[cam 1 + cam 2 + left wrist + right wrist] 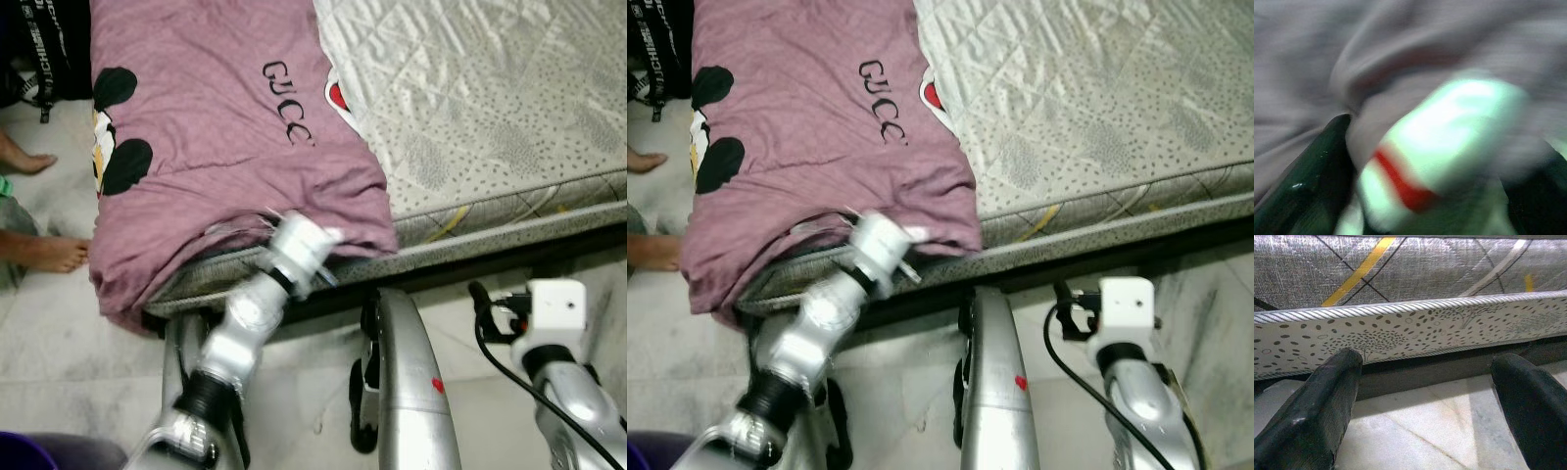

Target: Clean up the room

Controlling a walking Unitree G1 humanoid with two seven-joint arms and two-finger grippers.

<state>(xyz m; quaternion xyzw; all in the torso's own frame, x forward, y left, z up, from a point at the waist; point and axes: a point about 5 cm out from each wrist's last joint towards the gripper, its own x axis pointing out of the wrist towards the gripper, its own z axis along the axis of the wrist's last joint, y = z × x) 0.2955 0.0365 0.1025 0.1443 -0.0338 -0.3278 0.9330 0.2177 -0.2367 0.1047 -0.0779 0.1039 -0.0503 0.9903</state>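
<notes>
We start at the left of the mattress [470,108], where a person's bare feet [54,253] rest on the pale floor [69,343]. Next comes the purple blanket [206,127], which lies on the left part of the mattress with its lower edge hanging over the side. Our left gripper [1425,161] is at the front of that hanging edge. Its wrist view is blurry, but we see a white thing with a red stripe between the dark fingers [1312,166], so we think it is grabbing the white thing, though we cannot tell how tight. We judge this is the pick-up step, so the next move is to lift the white thing and carry it away. We see a purple tub at the bottom left, perhaps to put it in. To the right, our right gripper [1425,406] hangs low by the mattress side, fingers wide apart and empty.
</notes>
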